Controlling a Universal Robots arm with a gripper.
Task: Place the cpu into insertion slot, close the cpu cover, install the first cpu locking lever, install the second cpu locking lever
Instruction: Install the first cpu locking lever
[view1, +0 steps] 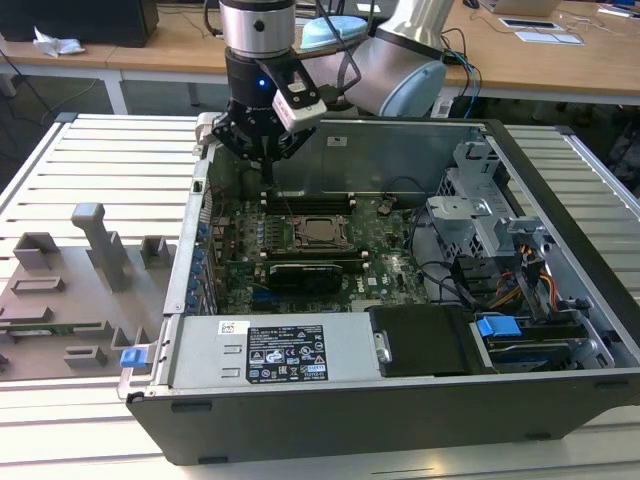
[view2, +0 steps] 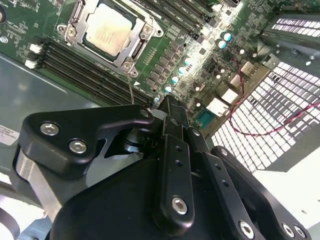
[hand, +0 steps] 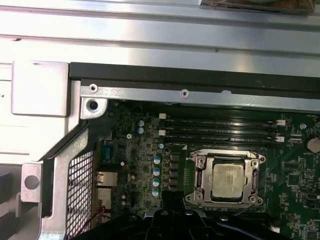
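Exterior view: the end effector (view1: 266, 170) is seen clenched on nothing visible, poised above the open grey steel case (view1: 400, 150) on the slatted worktop (view1: 100, 150). The cpu (view1: 320, 232) is seated in its socket on the green board.
Second wrist view: the matte silver cpu (view2: 109, 29) is framed by the cpu cover (view2: 120, 59), a thin stamped plate that is laid flat. A thin wire lever (view2: 131, 90) is seen beside it.
First wrist view: the cpu (hand: 227, 179) is seen square within the cpu cover (hand: 202, 180).
Step in hand: lever locking is judged under way; a slow, straight press is advised so that the springy wire is not let slip.
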